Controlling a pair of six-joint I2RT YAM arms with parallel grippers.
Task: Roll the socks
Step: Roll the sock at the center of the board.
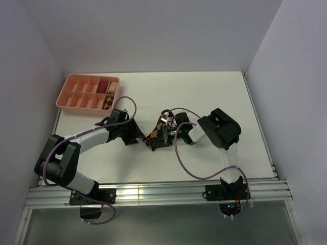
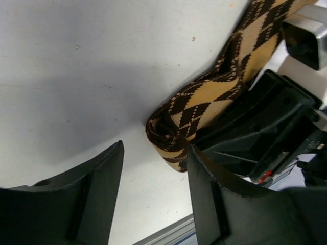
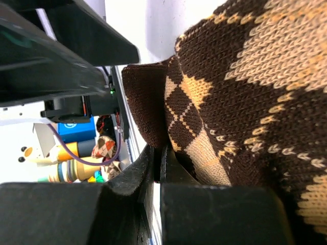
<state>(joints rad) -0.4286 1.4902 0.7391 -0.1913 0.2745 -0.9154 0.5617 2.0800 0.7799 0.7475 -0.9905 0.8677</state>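
At the far left we see a pink tray (image 1: 65, 98) of compartments, close to our left arm. Next comes our left gripper (image 2: 156, 149), its jaws spread wide and holding nothing, with the rolled end of the socks (image 2: 204, 97) just beyond its fingertips; we cannot tell whether one finger touches it. The socks lie on the white table (image 1: 214, 92) near its middle, between the two grippers. Our right gripper (image 3: 157, 168) has its jaws almost together, pinching the brown argyle fabric at its edge
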